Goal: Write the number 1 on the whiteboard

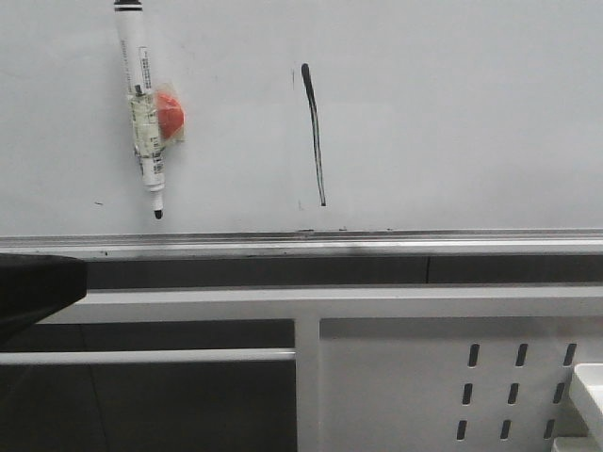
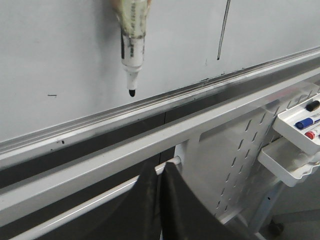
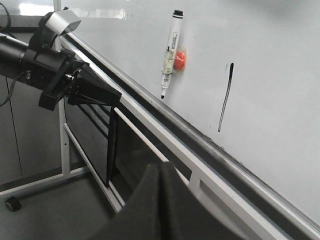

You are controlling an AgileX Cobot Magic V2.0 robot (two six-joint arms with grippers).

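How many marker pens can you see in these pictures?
4, maybe more. One marker pen hangs tip-down on the whiteboard, left of the number 1. Three more, black, blue and red, lie in a side tray; others may be hidden there.

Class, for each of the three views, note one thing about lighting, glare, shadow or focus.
Front view: even, soft light on the whiteboard; the number 1 is sharp, and a dark blurred shape fills the lower left corner. Left wrist view: the marker is crisp, while the left gripper is a dark, soft mass. Right wrist view: bright glare at the board's far corner; the right gripper is blurred.
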